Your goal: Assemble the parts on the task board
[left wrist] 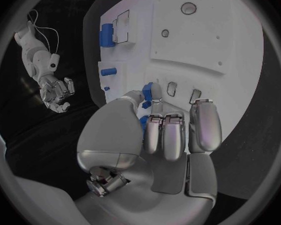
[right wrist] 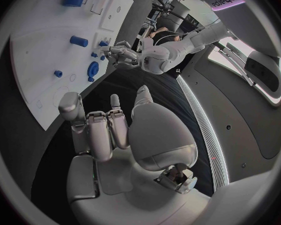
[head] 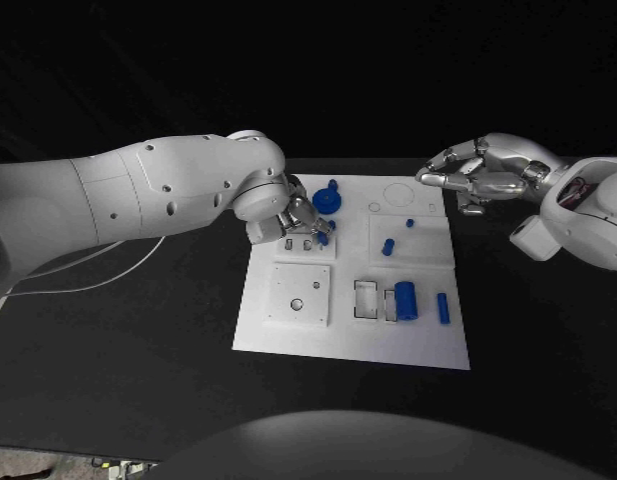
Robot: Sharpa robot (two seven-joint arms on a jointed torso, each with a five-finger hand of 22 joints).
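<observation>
The white task board (head: 351,335) lies mid-table. My left hand (head: 297,222) hovers over its far left corner, and its thumb and fingers pinch a small blue part (left wrist: 147,90) just above two small slots (left wrist: 172,88). A round blue part (head: 327,201) stands right beside that hand. On the board sit a blue peg (head: 389,245), a tiny blue stud (head: 409,223), a blue cylinder (head: 406,300) and a thin blue bar (head: 442,308). My right hand (head: 470,175) hangs off the board's far right corner, fingers curled in on nothing (right wrist: 106,130).
A square white plate with a hole (head: 298,295) sits on the board's left side, with rectangular recesses (head: 366,298) beside the cylinder. Round recesses (head: 396,192) mark the far edge. A white cable (head: 92,275) trails on the black table at left.
</observation>
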